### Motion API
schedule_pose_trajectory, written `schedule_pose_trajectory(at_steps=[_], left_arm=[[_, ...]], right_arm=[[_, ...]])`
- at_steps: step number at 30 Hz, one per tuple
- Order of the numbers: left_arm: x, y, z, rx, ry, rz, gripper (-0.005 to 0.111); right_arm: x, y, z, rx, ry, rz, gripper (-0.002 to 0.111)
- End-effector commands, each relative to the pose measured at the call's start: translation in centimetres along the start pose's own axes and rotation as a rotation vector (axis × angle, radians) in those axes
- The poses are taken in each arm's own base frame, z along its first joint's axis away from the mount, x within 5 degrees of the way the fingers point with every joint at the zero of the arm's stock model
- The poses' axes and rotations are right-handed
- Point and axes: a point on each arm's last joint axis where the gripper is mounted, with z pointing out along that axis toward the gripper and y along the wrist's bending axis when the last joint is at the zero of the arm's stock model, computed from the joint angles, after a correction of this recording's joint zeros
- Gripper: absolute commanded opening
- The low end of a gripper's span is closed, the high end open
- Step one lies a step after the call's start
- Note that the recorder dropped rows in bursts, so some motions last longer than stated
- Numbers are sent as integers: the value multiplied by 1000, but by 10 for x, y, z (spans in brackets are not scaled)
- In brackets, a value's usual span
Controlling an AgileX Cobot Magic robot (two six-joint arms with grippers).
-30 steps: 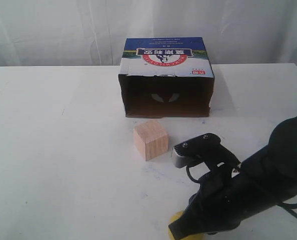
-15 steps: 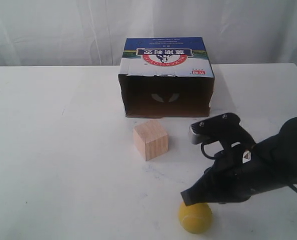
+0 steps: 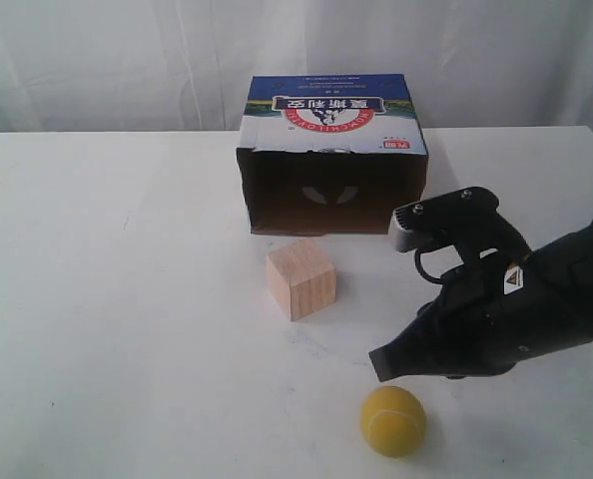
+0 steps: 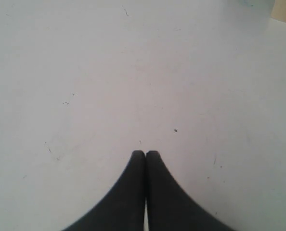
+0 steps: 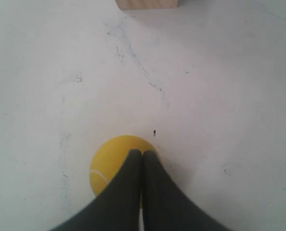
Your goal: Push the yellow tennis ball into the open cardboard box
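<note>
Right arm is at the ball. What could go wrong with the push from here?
1. The right gripper, shut, appears to hover above the yellow tennis ball. A push from there would likely pass over it.
2. The wooden cube stands before the opening's left part and may deflect the ball.
</note>
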Motion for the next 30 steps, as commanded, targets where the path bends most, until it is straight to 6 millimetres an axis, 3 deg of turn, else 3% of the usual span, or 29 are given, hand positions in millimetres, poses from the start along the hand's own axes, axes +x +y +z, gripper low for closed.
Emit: schedule_pose_trajectory(at_steps=[1, 6, 12, 16, 23, 26, 30], left_arm=[[3, 0, 0, 4, 16, 6, 0], [3, 0, 0, 4, 16, 6, 0], [3, 0, 0, 4, 16, 6, 0], [3, 0, 0, 4, 16, 6, 0], [3, 0, 0, 4, 16, 6, 0], [3, 0, 0, 4, 16, 6, 0], [3, 0, 0, 4, 16, 6, 0]], right_arm=[[2, 1, -1, -19, 11, 35, 0], [4, 13, 9, -57, 45, 24, 0], [10, 28, 41, -74, 127, -24, 0], [13, 28, 49, -69, 168, -26, 0], [11, -1, 43, 9, 183, -36, 0], [-4, -17, 28, 52, 88, -17, 0], [-18, -18, 9, 55, 60, -25, 0]])
